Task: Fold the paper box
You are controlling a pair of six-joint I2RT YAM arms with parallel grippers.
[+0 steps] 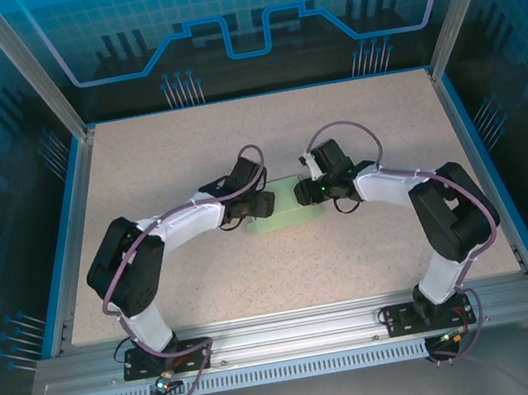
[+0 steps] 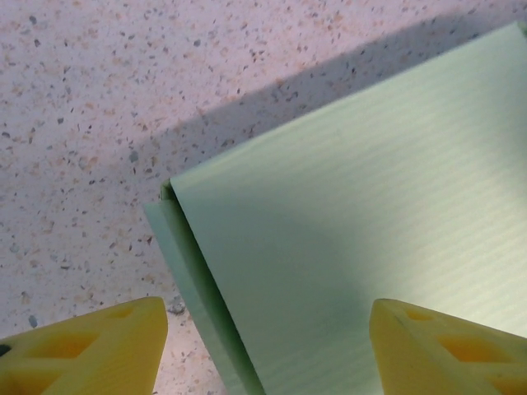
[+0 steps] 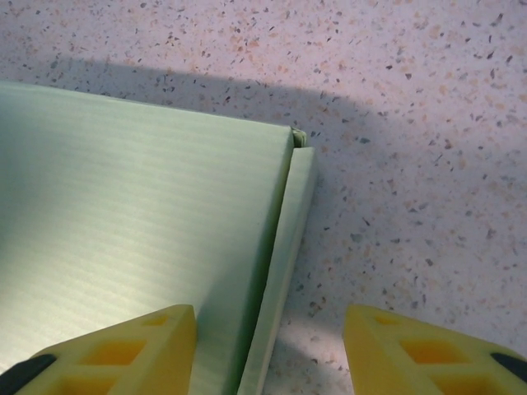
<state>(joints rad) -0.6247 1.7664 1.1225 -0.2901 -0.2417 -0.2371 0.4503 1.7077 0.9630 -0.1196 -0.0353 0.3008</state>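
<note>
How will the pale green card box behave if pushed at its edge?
Probably light, so the pale green card box would slide on the speckled table. Its thin side flap looks loose and likely bends first.

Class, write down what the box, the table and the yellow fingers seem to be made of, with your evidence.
Box: thin matte card, pale green; fine ribbed lines, sharp folded edge.
Table: speckled stone-look surface, perhaps laminate; which, unclear.
Fingers: yellow plastic, likely moulded or printed; hollow pockets, dull sheen.
</note>
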